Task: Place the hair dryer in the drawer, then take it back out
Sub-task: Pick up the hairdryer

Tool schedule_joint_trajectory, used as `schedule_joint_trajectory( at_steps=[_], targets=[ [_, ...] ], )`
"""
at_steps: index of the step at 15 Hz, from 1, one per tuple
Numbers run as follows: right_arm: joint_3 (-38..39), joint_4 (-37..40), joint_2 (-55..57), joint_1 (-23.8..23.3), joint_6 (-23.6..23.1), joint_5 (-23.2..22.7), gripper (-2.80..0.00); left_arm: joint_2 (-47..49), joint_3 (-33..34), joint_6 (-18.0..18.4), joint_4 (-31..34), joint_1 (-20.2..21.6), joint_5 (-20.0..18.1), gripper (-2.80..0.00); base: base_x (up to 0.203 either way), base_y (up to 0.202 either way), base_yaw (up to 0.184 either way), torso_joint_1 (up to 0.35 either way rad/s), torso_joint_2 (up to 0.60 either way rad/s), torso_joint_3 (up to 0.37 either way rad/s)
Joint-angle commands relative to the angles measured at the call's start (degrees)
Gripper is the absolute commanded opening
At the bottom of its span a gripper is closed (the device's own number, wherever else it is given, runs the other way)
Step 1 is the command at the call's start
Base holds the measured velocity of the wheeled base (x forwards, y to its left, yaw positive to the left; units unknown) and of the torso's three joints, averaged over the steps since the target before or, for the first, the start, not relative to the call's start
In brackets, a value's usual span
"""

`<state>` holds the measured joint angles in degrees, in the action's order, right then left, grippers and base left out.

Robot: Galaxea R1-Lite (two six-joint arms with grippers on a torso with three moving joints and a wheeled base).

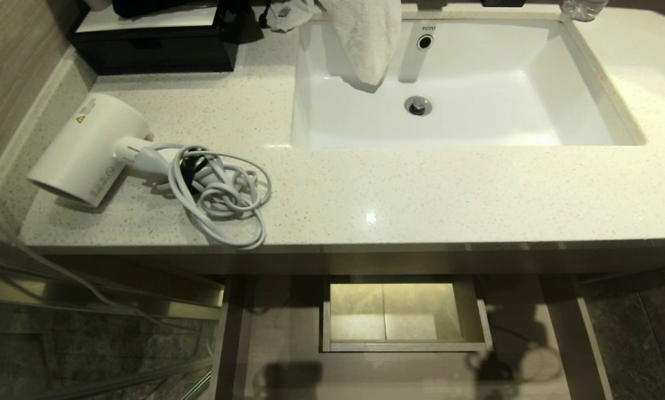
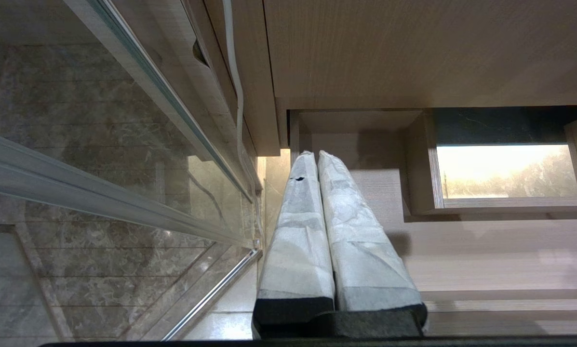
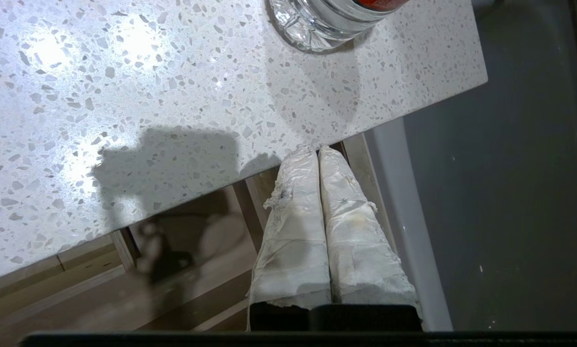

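Head view first: the hair dryer (image 1: 88,149) lies on its side on the speckled stone countertop (image 1: 421,189), well to the left of the white sink basin (image 1: 532,111). Its short fat white barrel runs on a diagonal, open end toward the front-left corner of the counter and folded handle pointing back toward the basin. The pale grey cord (image 1: 221,191) sits in a loose tangle just beside the handle, between dryer and basin, with 1 loop reaching the counter's front edge. Below that edge the drawer (image 1: 288,333) is pulled out: light wood-grain floor, shallow walls, and a boxed rectangular cutout (image 1: 404,314) roughly under the basin. A white towel (image 1: 365,39) hangs over the basin's back rim and a black glossy box (image 1: 154,44) sits behind the dryer. Neither arm shows here.

Left wrist view: the left gripper (image 2: 312,156) has its 2 tape-wrapped fingers pressed together and holds nothing. It's low, over the drawer's wooden floor beside the cutout, next to a glass panel (image 2: 100,159) with a metal frame.

Right wrist view: the right gripper (image 3: 315,150) is also pinched closed and empty, hovering at the counter's front edge on the far side of the basin from the dryer, with a clear bottle base (image 3: 317,24) on the stone ahead of it. My guess: the dryer is a long sideways reach for this arm, and a grab across the barrel looks easier than one near the slippery, snag-prone cord.
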<state>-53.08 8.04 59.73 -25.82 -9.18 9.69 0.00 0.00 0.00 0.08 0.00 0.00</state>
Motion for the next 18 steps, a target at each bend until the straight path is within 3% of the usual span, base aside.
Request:
schedule_joint_trajectory(
  at_steps=[1, 10, 15, 18],
  targets=[
    [0.1, -0.1, 0.2, -0.8, -0.4, 0.2, -2.80, 0.0, 0.0, 0.0, 0.0, 0.0, 0.0, -2.80, 0.000, 0.000, 0.000, 0.000, 0.00, 0.000],
    [1.2, 0.4, -0.1, 0.7, -2.0, -0.7, -2.80, 0.0, 0.0, 0.0, 0.0, 0.0, 0.0, -2.80, 0.000, 0.000, 0.000, 0.000, 0.00, 0.000],
    [3.9, 0.2, -3.1, 8.4, -2.0, -1.7, -2.80, 0.0, -0.1, 0.0, 0.0, 0.0, 0.0, -2.80, 0.000, 0.000, 0.000, 0.000, 0.00, 0.000],
    [6.4, -0.5, -6.0, 16.3, -2.2, -1.8, -2.80, 0.0, 0.0, 0.0, 0.0, 0.0, 0.0, -2.80, 0.000, 0.000, 0.000, 0.000, 0.00, 0.000]
  ],
)
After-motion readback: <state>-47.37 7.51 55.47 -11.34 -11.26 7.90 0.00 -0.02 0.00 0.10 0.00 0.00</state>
